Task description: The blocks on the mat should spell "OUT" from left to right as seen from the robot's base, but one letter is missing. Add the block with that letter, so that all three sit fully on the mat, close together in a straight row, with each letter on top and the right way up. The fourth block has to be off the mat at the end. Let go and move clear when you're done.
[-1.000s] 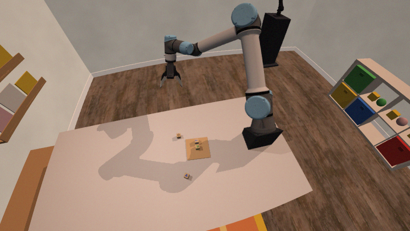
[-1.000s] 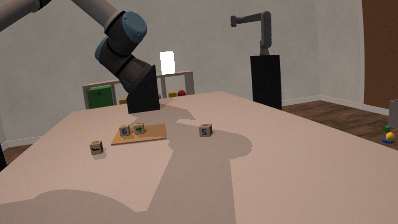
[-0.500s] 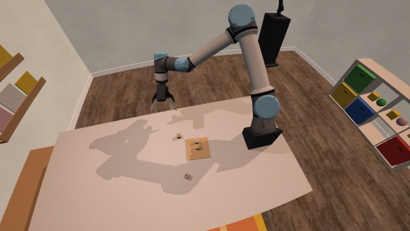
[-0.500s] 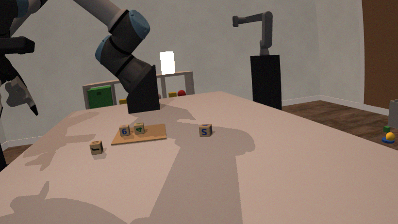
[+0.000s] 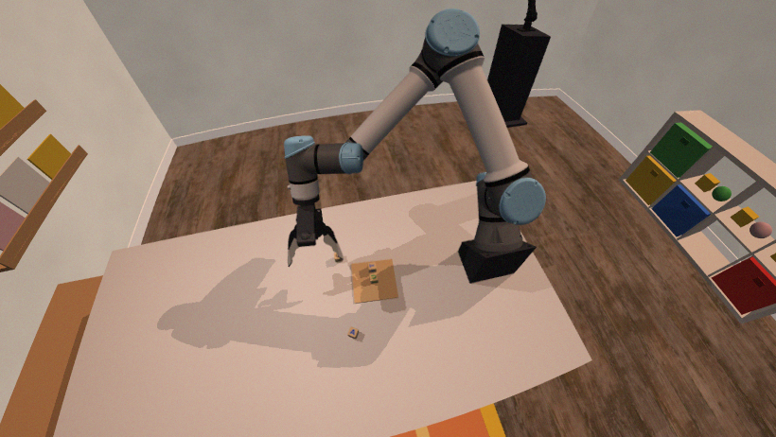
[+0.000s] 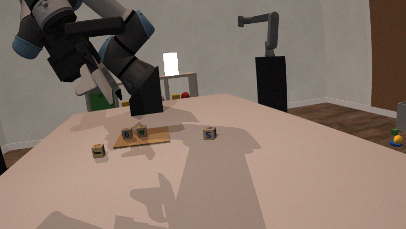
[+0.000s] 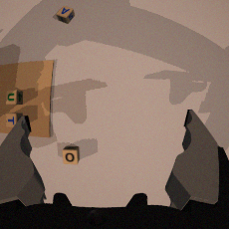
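Wrist view shows the gripper point(image 7: 114, 164) spread wide with nothing between its dark fingers, hanging above the table point(image 7: 129, 129) and touching none of the blocks. Just inside the finger at the left of the frame, at about eight o'clock from frame centre, lies the O block point(image 7: 70, 156), off the mat, with the O on top and reading upright in this view. Its edges run square to the frame.

At nine o'clock lies the tan mat point(image 7: 37, 80), and on it sit the U block point(image 7: 12, 97) and the T block point(image 7: 12, 119), close together, one above the other in the frame. Both letters face up but appear turned on their sides here. The part of the mat above the U block is bare. The O block sits beyond the mat's lower right corner, near it but apart.

At eleven o'clock, well apart from the mat, the A block point(image 7: 65, 14) rests on the table, skewed to the frame edges.

In the top view the arm's base point(image 5: 497, 260) stands at three o'clock from the mat point(image 5: 379, 290), and a shelf unit point(image 5: 705, 122) at the right holds coloured bins.
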{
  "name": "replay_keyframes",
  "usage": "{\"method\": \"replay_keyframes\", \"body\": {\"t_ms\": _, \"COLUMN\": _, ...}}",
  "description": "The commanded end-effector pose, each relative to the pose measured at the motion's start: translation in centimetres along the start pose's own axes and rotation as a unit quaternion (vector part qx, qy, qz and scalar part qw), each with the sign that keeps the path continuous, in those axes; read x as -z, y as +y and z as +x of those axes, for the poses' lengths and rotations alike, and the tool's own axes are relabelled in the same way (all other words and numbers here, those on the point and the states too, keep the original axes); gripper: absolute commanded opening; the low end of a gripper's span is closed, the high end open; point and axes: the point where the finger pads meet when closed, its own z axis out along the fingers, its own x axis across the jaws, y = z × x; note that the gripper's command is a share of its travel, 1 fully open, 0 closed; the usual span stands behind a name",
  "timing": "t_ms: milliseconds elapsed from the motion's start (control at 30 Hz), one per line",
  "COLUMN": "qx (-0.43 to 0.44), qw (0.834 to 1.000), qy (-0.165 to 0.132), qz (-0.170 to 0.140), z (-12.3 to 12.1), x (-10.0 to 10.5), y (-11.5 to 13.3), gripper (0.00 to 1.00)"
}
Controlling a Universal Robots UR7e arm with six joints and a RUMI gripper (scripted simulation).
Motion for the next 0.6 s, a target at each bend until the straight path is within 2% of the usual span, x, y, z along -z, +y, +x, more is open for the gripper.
{"method": "replay_keyframes", "body": {"t_ms": 0, "qx": -0.003, "qw": 1.0, "qy": -0.011, "qz": 0.011, "z": -1.1, "x": -3.0, "y": -6.9, "gripper": 1.0}}
{"method": "replay_keyframes", "body": {"t_ms": 33, "qx": -0.003, "qw": 1.0, "qy": -0.011, "qz": 0.011, "z": -1.1, "x": -3.0, "y": -6.9, "gripper": 1.0}}
{"method": "replay_keyframes", "body": {"t_ms": 167, "qx": -0.004, "qw": 0.999, "qy": -0.026, "qz": 0.019, "z": -3.5, "x": -5.2, "y": -12.1, "gripper": 1.0}}
{"method": "replay_keyframes", "body": {"t_ms": 300, "qx": -0.005, "qw": 0.999, "qy": -0.037, "qz": 0.022, "z": -5.5, "x": -6.6, "y": -15.5, "gripper": 1.0}}
{"method": "replay_keyframes", "body": {"t_ms": 433, "qx": -0.005, "qw": 0.999, "qy": -0.043, "qz": 0.023, "z": -6.7, "x": -7.3, "y": -17.2, "gripper": 1.0}}
{"method": "replay_keyframes", "body": {"t_ms": 567, "qx": -0.005, "qw": 0.999, "qy": -0.044, "qz": 0.024, "z": -6.9, "x": -7.4, "y": -17.5, "gripper": 1.0}}
